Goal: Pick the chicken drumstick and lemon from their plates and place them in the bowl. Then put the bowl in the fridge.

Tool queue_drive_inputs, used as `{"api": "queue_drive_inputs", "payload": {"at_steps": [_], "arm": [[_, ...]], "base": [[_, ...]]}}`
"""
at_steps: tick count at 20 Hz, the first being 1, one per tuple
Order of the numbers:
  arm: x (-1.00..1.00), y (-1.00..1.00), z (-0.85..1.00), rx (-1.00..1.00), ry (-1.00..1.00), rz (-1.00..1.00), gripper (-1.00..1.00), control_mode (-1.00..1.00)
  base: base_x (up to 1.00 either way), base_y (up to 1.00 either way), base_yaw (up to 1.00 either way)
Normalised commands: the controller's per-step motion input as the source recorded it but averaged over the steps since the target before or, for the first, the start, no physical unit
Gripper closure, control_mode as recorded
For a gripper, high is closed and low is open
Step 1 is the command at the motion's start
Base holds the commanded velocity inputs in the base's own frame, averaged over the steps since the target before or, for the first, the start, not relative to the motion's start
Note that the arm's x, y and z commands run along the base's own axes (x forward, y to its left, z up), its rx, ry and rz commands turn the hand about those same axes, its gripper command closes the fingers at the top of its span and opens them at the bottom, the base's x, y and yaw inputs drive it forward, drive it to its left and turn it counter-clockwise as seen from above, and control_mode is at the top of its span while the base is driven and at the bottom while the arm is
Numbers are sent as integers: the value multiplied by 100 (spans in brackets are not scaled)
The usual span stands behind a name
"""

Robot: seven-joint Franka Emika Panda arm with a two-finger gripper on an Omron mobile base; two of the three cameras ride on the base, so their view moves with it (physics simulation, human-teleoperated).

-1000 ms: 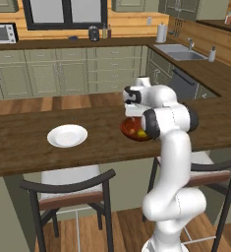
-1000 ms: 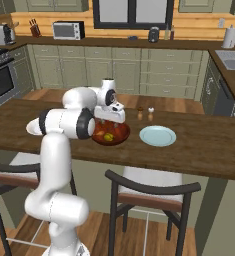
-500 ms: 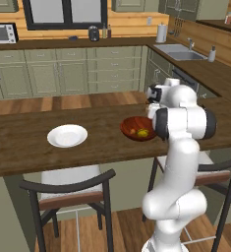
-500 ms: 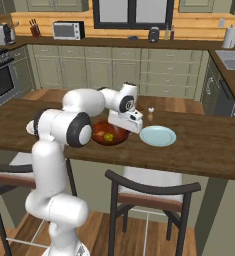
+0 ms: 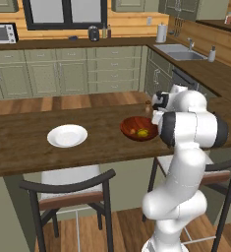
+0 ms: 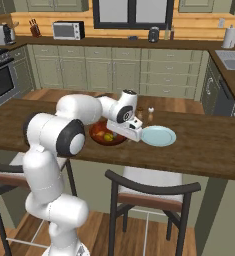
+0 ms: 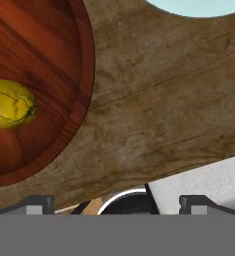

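A white robot arm's two-finger gripper [image 7: 116,202] is hovering low over a dark wooden counter [image 7: 154,110] with its jaws standing wide apart and holding nothing. To one side of the jaws, a glossy reddish-brown round bowl [image 7: 86,70] is sitting on the counter with a small yellow-green lemon [image 7: 10,104] lying inside it. An orange-brown chicken drumstick [image 5: 132,131] is lying in the bowl beside the lemon. Ahead of the jaws, a pale blue-green round plate [image 7: 194,6] is resting apart from the bowl. A plain white round plate [image 5: 67,135] is sitting well away, beyond the bowl.
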Motion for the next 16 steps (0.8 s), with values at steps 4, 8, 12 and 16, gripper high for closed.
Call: {"api": "queue_drive_inputs", "payload": {"at_steps": [4,8,12,16], "arm": [[11,0,0,4,0,-3,-100,-100],[46,0,-1,8,0,-5,-100,-100],[42,0,-8,8,0,-7,-100,-100],[20,0,-27,6,0,-3,-100,-100]], "base": [[0,0,0],[0,0,0],[0,0,0],[0,0,0]]}}
